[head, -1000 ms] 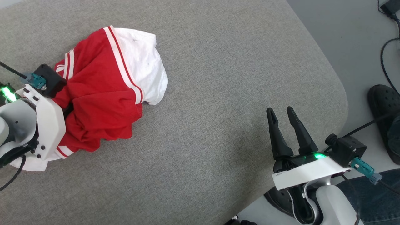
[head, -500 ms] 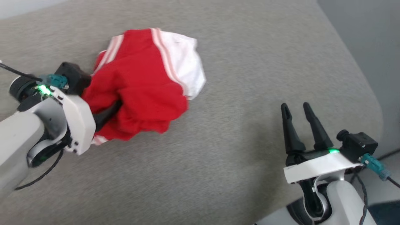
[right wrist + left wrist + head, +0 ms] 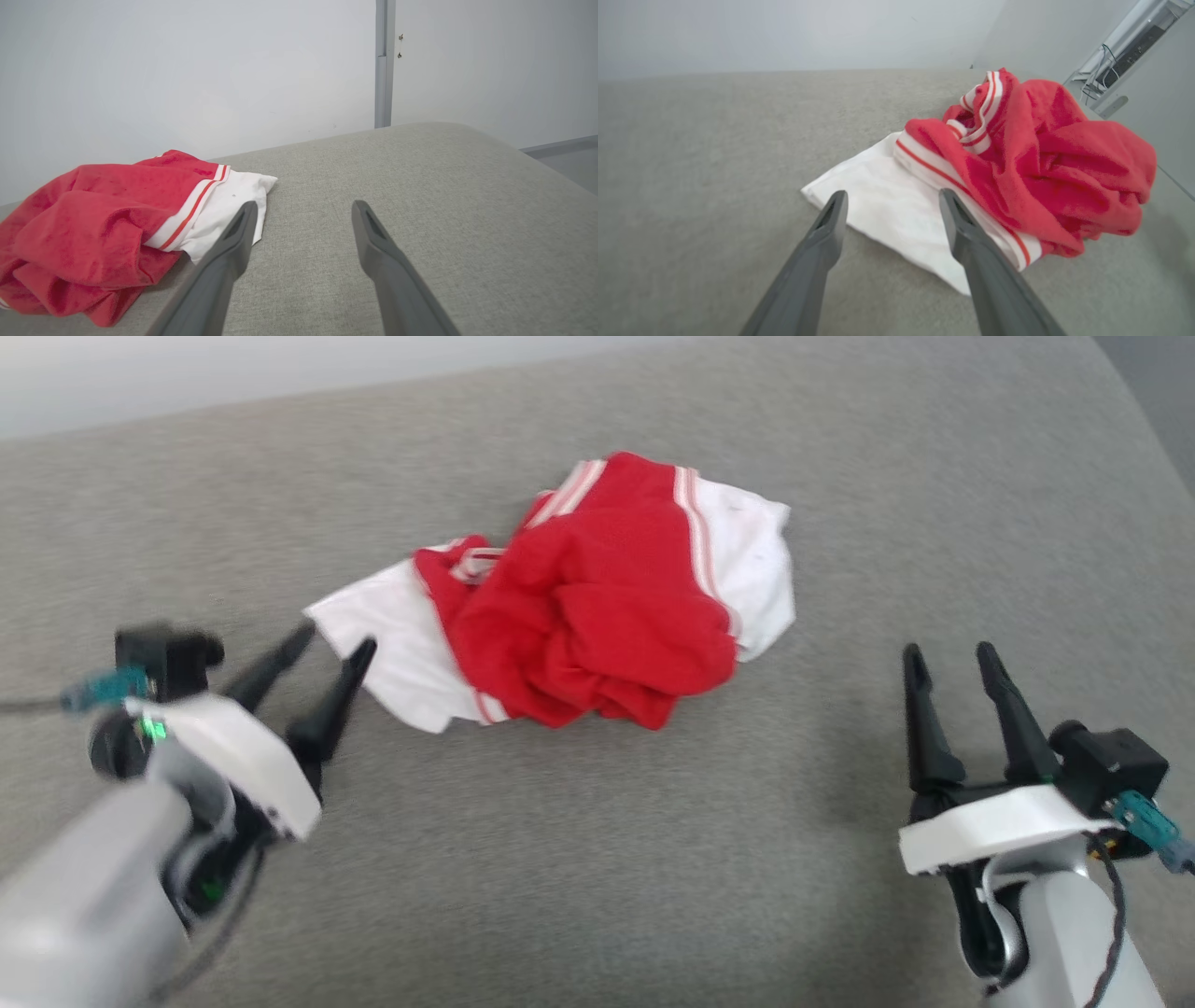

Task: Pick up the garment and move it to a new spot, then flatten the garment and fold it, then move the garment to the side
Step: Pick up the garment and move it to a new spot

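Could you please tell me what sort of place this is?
Likely an indoor lab or test room: a grey fabric-covered work surface, bare pale walls, and cabled equipment by the wall.

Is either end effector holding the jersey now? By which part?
Nothing is held. Left end effector and right end effector both open, empty; jersey lies crumpled on the grey cushion.

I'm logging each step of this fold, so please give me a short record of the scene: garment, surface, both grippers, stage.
garment: red jersey with white sleeves, crumpled in a heap
surface: grey cloth, garment lies on it
left gripper: open, tips by the white sleeve, holding nothing
right gripper: open, apart from the garment, on its right
stage: flattening and folding not yet done
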Motion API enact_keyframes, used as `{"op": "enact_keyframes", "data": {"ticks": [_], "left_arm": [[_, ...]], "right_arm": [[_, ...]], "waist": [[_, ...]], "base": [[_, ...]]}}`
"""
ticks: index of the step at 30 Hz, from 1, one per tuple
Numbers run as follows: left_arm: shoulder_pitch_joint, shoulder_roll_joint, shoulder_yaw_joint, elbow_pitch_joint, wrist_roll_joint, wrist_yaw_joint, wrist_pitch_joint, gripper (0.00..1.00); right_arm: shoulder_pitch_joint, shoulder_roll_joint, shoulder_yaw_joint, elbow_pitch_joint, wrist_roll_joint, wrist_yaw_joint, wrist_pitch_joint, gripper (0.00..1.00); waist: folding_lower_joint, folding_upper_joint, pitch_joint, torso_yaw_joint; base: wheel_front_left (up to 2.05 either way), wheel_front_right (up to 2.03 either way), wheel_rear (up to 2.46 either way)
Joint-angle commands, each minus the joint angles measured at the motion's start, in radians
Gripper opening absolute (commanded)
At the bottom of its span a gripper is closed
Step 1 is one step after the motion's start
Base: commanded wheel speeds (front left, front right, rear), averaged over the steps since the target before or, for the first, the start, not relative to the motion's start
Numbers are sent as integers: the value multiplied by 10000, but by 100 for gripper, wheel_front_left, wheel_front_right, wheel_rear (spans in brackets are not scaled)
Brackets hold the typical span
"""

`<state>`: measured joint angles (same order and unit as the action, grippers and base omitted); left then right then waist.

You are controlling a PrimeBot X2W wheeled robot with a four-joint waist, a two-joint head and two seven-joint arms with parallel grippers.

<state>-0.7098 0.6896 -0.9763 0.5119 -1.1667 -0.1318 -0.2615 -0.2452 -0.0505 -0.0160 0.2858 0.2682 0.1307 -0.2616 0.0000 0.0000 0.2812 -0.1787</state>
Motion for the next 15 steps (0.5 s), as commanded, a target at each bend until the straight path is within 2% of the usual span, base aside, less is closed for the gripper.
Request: {"op": "enact_keyframes", "data": {"ticks": [1, 3, 4, 5, 8, 9, 15], "left_arm": [[699, -302, 415, 142, 309, 21, -42, 100], [1485, -696, 1581, 341, 681, 21, -44, 100], [1485, -696, 1581, 341, 681, 21, -44, 100], [2322, -1132, 2825, 443, 1246, 21, -45, 100], [3594, -1761, 4669, 297, 2274, 21, -45, 100], [3594, -1761, 4669, 297, 2274, 21, -45, 100], [5606, -2620, 7365, -611, 4689, 22, -47, 100]], "right_arm": [[197, -15, -175, 34, -97, 1, -48, 100], [292, -12, -392, 60, -280, 1, -48, 100], [292, -12, -392, 60, -280, 1, -48, 100], [468, -13, -610, 72, -426, 1, -48, 100], [750, -15, -893, 75, -574, 1, -46, 100], [750, -15, -893, 75, -574, 1, -46, 100], [1251, -15, -1409, -24, -790, 1, -48, 100]], "waist": [[0, 0, -495, 704], [0, 0, -622, 1000], [0, 0, -622, 1000], [0, 0, -750, 1287], [0, 0, -948, 1618], [0, 0, -948, 1618], [0, 0, -1319, 1995]], "base": [[0, 0, 0], [0, 0, 0], [0, 0, 0], [0, 0, 0], [0, 0, 0], [0, 0, 0], [0, 0, 0]]}}
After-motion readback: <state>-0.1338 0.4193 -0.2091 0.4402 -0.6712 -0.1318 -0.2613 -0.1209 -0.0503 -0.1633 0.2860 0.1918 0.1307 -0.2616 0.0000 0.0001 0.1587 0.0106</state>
